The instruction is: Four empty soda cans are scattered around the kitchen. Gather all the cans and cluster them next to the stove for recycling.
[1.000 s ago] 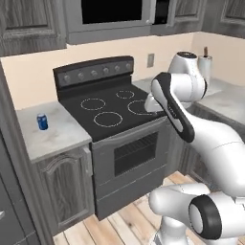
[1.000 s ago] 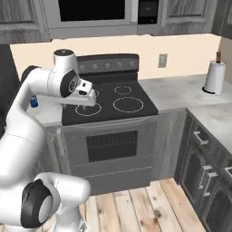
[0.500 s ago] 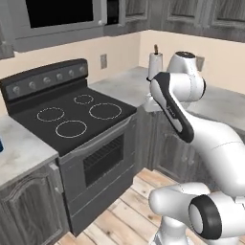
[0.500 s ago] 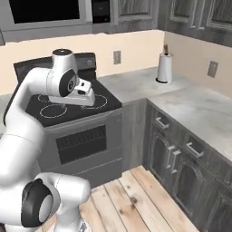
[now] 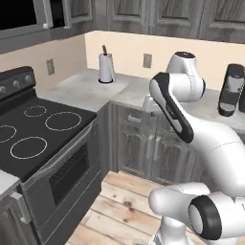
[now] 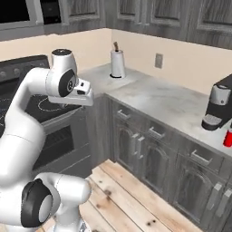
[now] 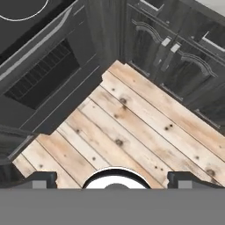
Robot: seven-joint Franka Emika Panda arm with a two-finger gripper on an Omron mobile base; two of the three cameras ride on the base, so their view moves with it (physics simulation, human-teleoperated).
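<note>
Red soda can (image 6: 228, 137) sits beside the coffee machine (image 6: 217, 108); my gripper (image 7: 113, 179) hangs spread wide over plank floor (image 7: 132, 132) by the stove (image 5: 38, 139), holding nothing.

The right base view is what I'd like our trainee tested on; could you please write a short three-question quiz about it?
1. True or false: a red soda can stands on the counter beside the coffee machine.
2. What stands upright in the counter's corner, near the stove? A) kettle B) paper towel roll C) toaster
3. Fill in: the gripper, seen in the hand view, looks down at the plank ____.

Key: 1 true; 2 B; 3 floor.
</note>
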